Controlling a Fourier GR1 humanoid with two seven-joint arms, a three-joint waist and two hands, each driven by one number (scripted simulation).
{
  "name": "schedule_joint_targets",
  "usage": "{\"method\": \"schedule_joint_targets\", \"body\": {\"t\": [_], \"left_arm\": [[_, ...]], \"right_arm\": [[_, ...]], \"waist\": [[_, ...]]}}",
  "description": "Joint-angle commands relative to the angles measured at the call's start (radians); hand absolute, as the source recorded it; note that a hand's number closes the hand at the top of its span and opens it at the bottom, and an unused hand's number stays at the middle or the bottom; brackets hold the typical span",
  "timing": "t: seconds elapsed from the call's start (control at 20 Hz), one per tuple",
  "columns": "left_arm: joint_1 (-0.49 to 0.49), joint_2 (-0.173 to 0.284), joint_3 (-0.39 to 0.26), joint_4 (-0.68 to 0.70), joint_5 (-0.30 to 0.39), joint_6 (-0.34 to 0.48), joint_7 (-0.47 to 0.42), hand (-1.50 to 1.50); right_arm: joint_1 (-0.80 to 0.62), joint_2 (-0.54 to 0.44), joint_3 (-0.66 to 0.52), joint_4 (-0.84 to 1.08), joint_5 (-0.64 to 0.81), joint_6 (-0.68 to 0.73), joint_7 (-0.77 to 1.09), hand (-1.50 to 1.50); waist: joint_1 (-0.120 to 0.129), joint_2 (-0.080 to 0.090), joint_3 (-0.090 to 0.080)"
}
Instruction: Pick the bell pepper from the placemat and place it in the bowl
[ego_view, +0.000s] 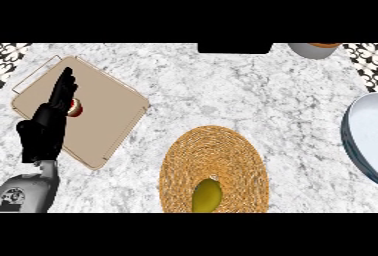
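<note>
The pepper (207, 195) lies untouched on the mat (221, 150); the pick has not begun. The left hand (50, 117) rests at the left, fingers straight together. Next, a hand must reach the pepper; the bowl (360, 135) waits right.

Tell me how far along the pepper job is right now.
Nothing looks done yet. The bell pepper lies on the woven placemat, untouched. Nothing is in hand: the left hand is open over the tan tray, and the right hand is out of view. Left to do: grasp the pepper and carry it to the bowl at the right edge.
</note>
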Motion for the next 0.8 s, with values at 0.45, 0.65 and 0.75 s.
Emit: {"method": "schedule_joint_targets", "body": {"t": [0.45, 0.65, 0.75], "left_arm": [[-0.021, -0.014, -0.007, -0.010, -0.015, -0.021, 0.022, 0.00], [-0.044, -0.010, 0.019, 0.015, -0.006, -0.024, 0.033, 0.00], [-0.080, -0.034, 0.001, 0.033, -0.035, -0.003, 0.049, 0.00]], "right_arm": [[-0.342, -0.128, -0.096, 0.759, -0.152, 0.094, -0.308, -1.50], [-0.371, -0.125, -0.150, 0.899, -0.213, 0.086, -0.488, -1.50], [-0.385, -0.131, -0.170, 0.950, -0.226, 0.052, -0.566, -1.50]], "waist": [[0.014, 0.003, 0.002], [0.010, 0.004, 0.002], [0.005, 0.004, 0.002]]}}
